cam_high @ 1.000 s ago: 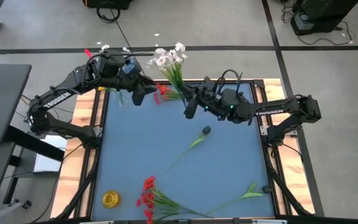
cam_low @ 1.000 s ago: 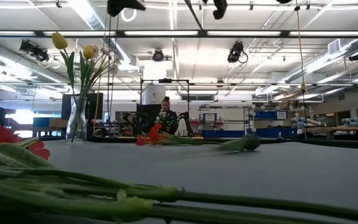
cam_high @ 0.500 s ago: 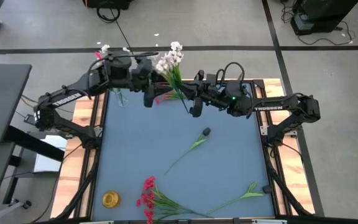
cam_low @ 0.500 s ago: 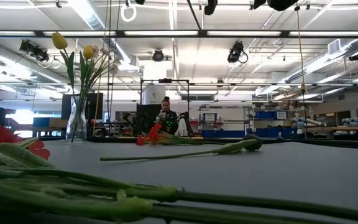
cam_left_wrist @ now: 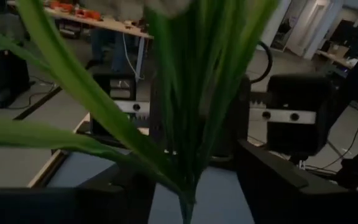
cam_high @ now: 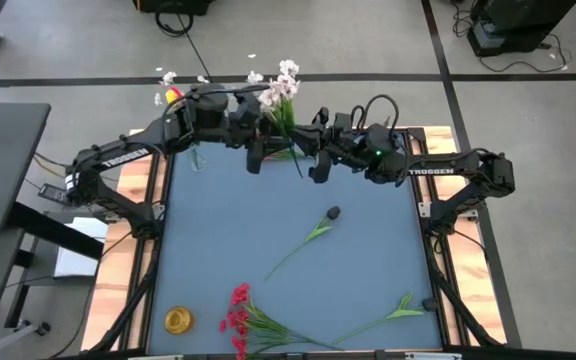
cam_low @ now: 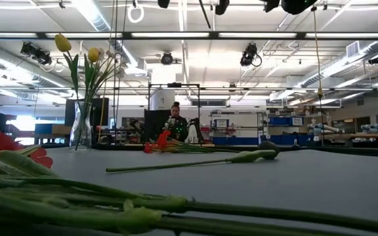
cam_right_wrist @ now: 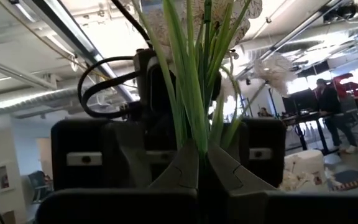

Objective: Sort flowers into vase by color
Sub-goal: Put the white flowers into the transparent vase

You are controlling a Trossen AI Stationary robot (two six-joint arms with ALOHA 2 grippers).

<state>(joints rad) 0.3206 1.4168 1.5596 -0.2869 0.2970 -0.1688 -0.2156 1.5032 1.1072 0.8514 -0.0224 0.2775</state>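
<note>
My right gripper (cam_high: 309, 160) is shut on a bunch of white-blossomed sprigs (cam_high: 278, 95) with long green leaves, held above the table's far edge. My left gripper (cam_high: 259, 152) is open just to the left of the bunch. In its wrist view its fingers stand on either side of the green stems (cam_left_wrist: 191, 124) without clearly touching them. A glass vase (cam_low: 81, 124) with yellow tulips stands at the far left corner. A dark-budded stem (cam_high: 313, 232) lies mid-table. Red blossom sprigs (cam_high: 238, 312) lie at the near edge, and more red blossoms (cam_low: 159, 141) lie at the far edge. My right gripper pinches the bunch's stems near their lower end (cam_right_wrist: 197, 146) between its two fingers. The fingers come from the table's right side and lie across the stems. The bunch is lifted clear of the table, blossoms up, stems fanning out above the fingers.
A leafy green sprig (cam_high: 396, 308) lies near the right front corner. A small yellow round thing (cam_high: 178, 320) lies near the left front corner. Wooden rails (cam_high: 133, 250) border the blue mat on both sides.
My left gripper has gone toward the table's right, from beside the vase up to the white bunch, so the stems now stand between its fingers. My right gripper has kept the bunch lifted and raised it slightly.
</note>
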